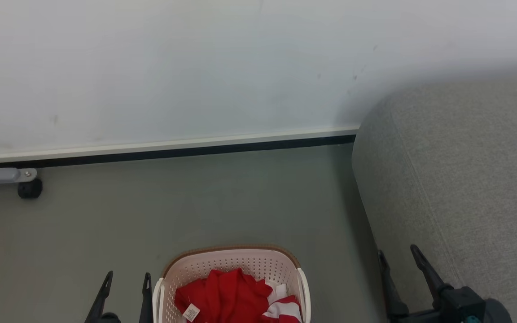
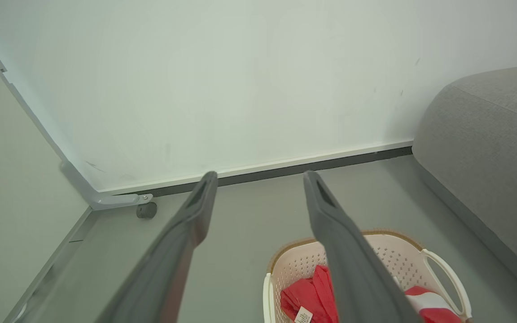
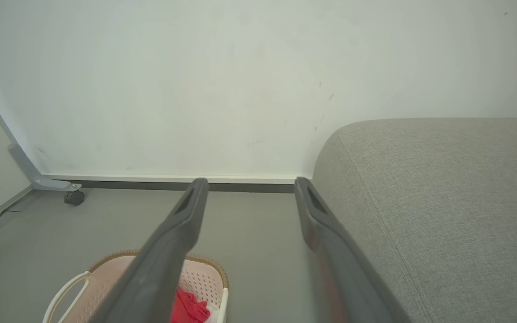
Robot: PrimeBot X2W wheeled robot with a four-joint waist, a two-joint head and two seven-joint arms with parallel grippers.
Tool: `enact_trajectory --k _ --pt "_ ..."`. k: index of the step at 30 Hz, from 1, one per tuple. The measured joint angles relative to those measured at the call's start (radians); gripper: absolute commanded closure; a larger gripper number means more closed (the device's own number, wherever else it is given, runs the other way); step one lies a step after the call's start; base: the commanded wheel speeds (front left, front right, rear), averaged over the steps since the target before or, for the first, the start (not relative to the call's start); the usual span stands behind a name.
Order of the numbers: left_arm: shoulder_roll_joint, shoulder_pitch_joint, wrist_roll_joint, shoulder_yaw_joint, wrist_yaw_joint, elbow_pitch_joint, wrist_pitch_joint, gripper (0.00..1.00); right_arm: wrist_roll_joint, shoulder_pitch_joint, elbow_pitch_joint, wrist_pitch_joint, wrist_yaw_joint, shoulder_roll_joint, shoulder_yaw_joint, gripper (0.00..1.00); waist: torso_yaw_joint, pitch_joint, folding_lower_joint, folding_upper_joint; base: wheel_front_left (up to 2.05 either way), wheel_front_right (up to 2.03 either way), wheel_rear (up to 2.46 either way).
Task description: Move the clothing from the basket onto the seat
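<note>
L gripper [image 1: 127,275]: fingers spread wide, empty, touching nothing, over the floor [image 1: 240,202] just left of the basket [image 1: 231,249]. R gripper [image 1: 397,251]: also wide, empty, tips by the seat's [image 1: 465,179] front side; contact w/ fabric can't tell. Basket on floor btwn both grippers, clothing [image 1: 227,291] heaped inside: red w/ white tag [image 1: 191,312], red-white striped piece at right.
</note>
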State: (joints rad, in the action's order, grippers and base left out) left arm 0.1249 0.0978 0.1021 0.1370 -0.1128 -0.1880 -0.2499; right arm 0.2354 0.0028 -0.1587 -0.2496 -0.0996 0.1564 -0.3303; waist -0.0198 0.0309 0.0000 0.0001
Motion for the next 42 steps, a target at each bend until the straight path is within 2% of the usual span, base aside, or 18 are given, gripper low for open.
enact_trajectory --k 13,20,30,42 --pt "-0.012 -0.142 -0.021 0.052 0.034 -0.131 0.000 0.00 -0.047 -0.096 0.070 -0.005 -0.002 0.012 0.030 0.00 -0.044 0.172 0.0001 0.0000 0.00 0.00 0.00" --pt "-0.028 -0.271 -0.053 0.095 0.044 -0.238 0.022 0.00 -0.059 -0.162 0.116 -0.007 -0.006 0.013 0.043 0.00 -0.096 0.283 0.0002 0.0001 0.00 0.00 0.00" --pt "-0.031 -0.418 -0.070 0.101 0.051 -0.373 0.068 0.00 -0.067 -0.242 0.160 -0.007 -0.006 -0.001 0.034 0.00 -0.160 0.412 0.0003 0.0001 0.00 0.00 0.00" --pt "0.021 -0.555 -0.106 0.092 0.051 -0.491 0.113 0.00 -0.068 -0.330 0.217 -0.007 -0.006 -0.024 0.038 0.00 -0.222 0.596 0.0003 0.0002 0.00 0.00 0.00"
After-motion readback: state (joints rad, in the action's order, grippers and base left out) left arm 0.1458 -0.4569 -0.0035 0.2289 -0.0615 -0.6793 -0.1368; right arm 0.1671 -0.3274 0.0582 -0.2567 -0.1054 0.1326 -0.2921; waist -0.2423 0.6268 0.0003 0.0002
